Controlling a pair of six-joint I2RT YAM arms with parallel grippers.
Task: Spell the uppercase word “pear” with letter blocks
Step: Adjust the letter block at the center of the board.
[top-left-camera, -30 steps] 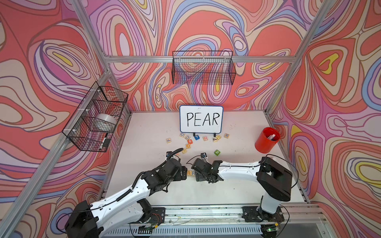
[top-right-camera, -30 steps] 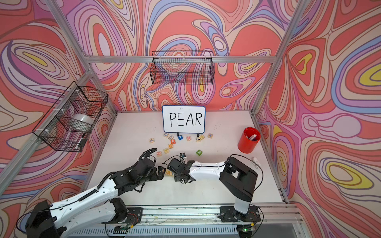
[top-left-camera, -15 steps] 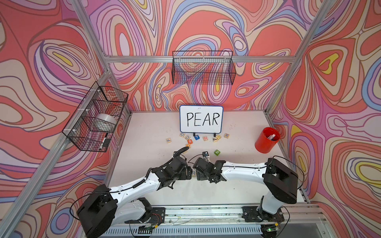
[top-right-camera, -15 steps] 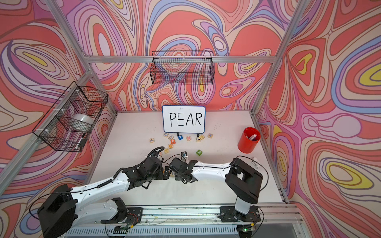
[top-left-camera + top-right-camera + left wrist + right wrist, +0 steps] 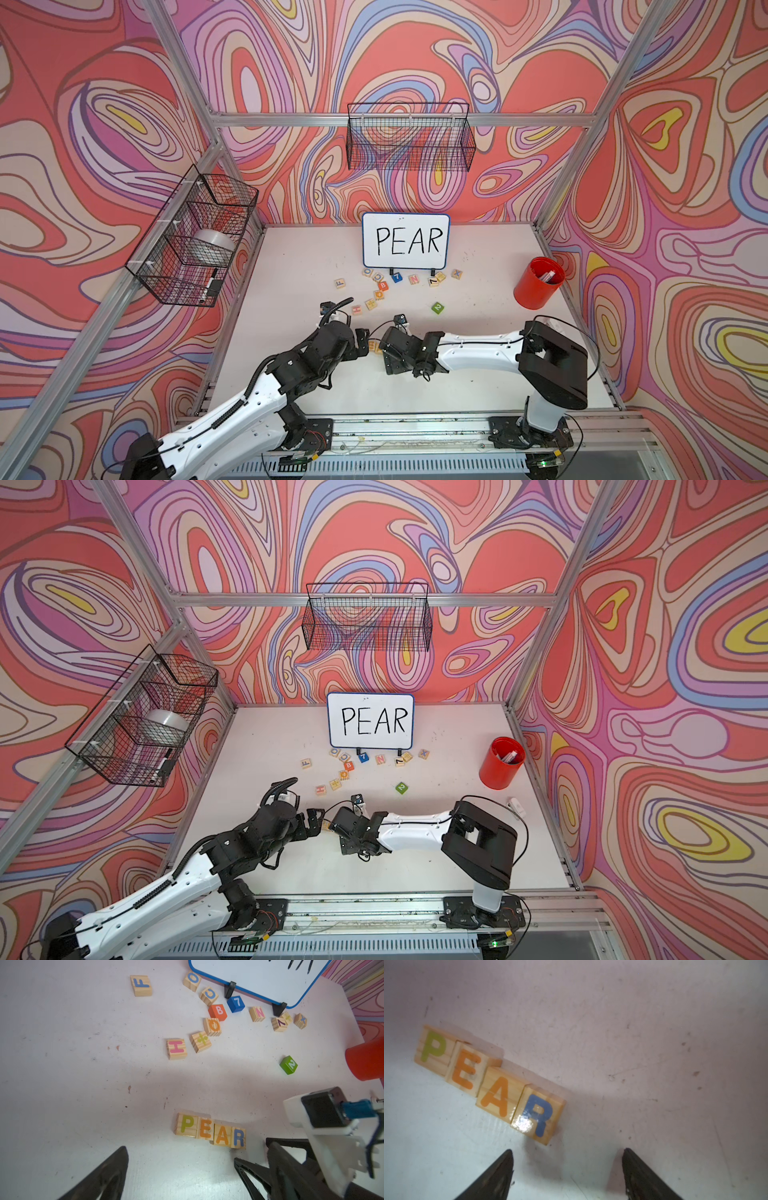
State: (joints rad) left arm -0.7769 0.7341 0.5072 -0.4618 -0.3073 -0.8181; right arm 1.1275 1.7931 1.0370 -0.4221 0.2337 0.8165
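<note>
Four pale-wood letter blocks lie side by side on the table: yellow P [image 5: 186, 1125], orange E [image 5: 205, 1131], orange A [image 5: 222, 1136], blue R [image 5: 238, 1138]. They read PEAR, in a slightly stepped row. The right wrist view shows the same row, from P [image 5: 432, 1049] to R [image 5: 537, 1114]. In both top views only a sliver of the row [image 5: 375, 347] [image 5: 326, 825] shows between the two grippers. My left gripper [image 5: 180, 1155] [image 5: 362, 343] is open and empty, just short of the row. My right gripper [image 5: 567, 1150] [image 5: 384, 349] is open and empty beside the R.
Several loose blocks lie scattered in front of the white board [image 5: 405, 241], among them a blue 7 cube [image 5: 397, 276] and a green 2 cube [image 5: 437, 308]. A red cup [image 5: 538, 282] stands at the right. Wire baskets hang on the left wall [image 5: 195, 237] and the back wall [image 5: 409, 139].
The left arm's rear links swung inward and back out. Both grippers stay open beside the row. The blocks have not moved.
</note>
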